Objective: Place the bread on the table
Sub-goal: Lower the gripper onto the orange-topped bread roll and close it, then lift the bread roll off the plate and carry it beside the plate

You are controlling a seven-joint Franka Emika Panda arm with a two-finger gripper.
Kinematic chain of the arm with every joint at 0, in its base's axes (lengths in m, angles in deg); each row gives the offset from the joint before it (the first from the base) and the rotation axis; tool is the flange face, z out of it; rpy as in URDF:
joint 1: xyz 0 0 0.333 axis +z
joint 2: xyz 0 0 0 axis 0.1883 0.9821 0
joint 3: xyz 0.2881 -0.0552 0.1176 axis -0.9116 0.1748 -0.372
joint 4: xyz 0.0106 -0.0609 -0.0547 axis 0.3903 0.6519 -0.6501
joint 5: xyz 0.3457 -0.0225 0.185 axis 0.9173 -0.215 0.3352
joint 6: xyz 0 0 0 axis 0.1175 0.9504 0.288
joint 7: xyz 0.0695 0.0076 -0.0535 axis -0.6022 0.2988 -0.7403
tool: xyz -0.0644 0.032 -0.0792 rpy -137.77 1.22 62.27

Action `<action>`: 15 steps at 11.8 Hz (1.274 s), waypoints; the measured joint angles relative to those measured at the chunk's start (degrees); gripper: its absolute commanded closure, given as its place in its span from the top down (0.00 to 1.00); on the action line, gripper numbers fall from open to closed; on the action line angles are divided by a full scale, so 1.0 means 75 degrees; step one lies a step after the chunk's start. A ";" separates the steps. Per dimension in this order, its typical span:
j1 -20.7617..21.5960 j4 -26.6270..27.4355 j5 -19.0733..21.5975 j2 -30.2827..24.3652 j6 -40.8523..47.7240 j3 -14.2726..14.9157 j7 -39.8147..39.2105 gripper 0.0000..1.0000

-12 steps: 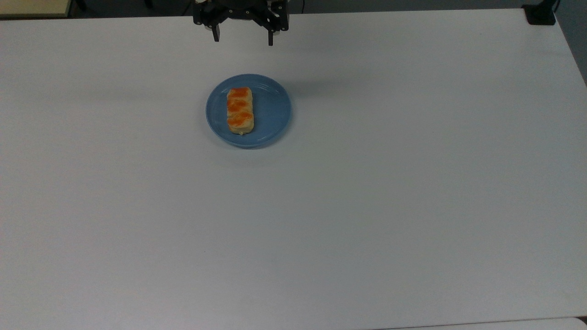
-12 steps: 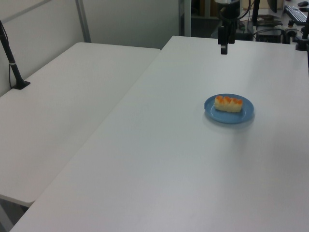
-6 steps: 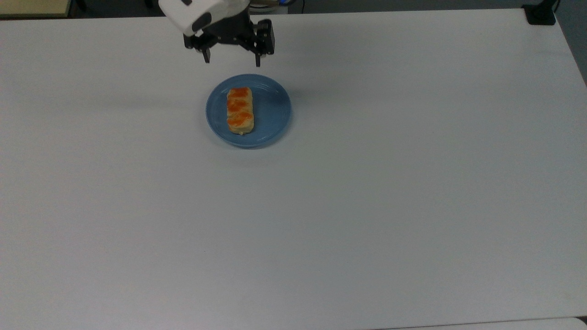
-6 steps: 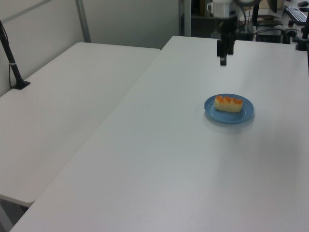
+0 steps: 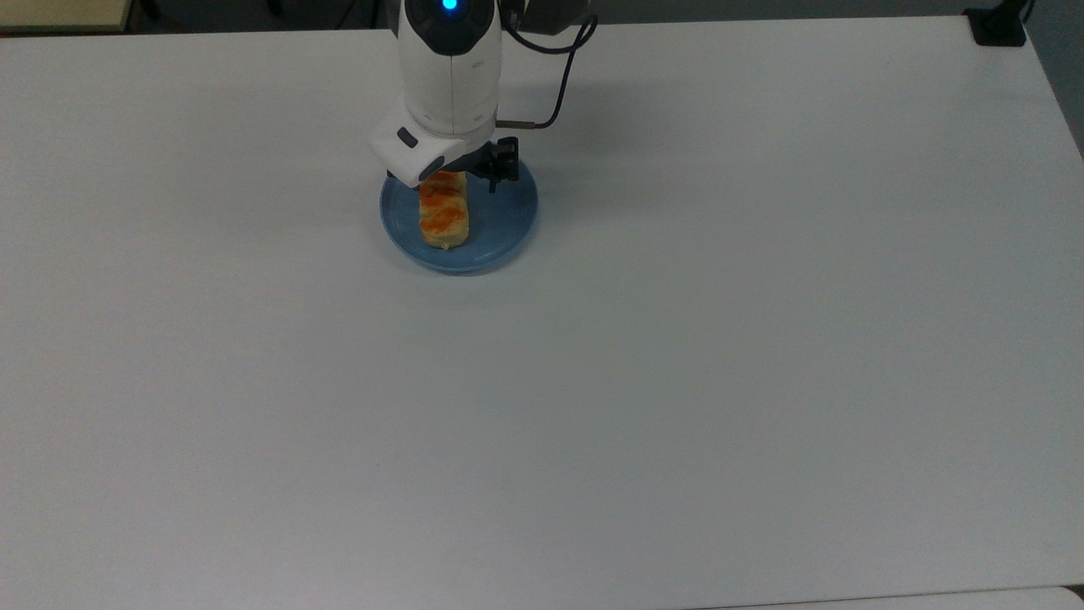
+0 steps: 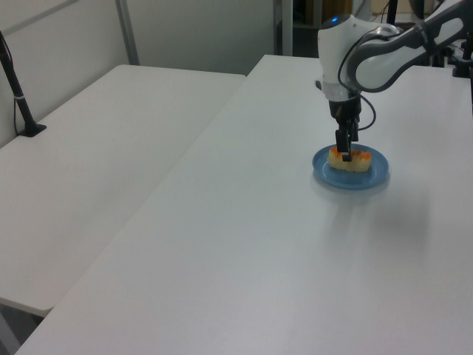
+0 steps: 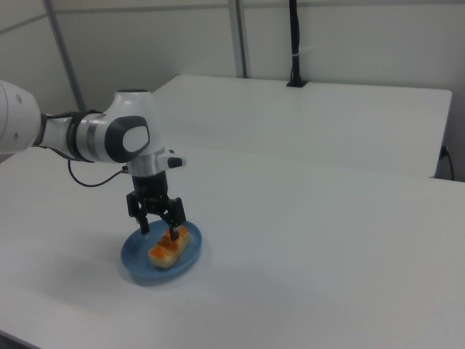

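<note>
- The bread [image 5: 444,219] lies on a round blue plate [image 5: 508,216], which sits on the white surface [image 5: 677,381]. Its long axis runs up and down the frame in the top view, while in the left view it runs across the frame.
- In the right view the bread [image 7: 168,249] lies aslant, one end toward the lower left of the frame and the other toward the upper right.
- The right view shows the pincer [image 7: 160,227] with its two fingers spread apart, one on either side of the loaf's far end and just above it. I cannot tell if they touch it.
- In the top view the arm's white wrist hides that end of the loaf; one dark finger [image 5: 494,175] shows over the plate.
- The loaf is oblong and pale tan, with orange-glazed bumps along its top.
</note>
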 measured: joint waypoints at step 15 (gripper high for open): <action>-0.1132 -0.3080 0.0201 0.2142 -0.0755 0.1255 -0.1589 0.56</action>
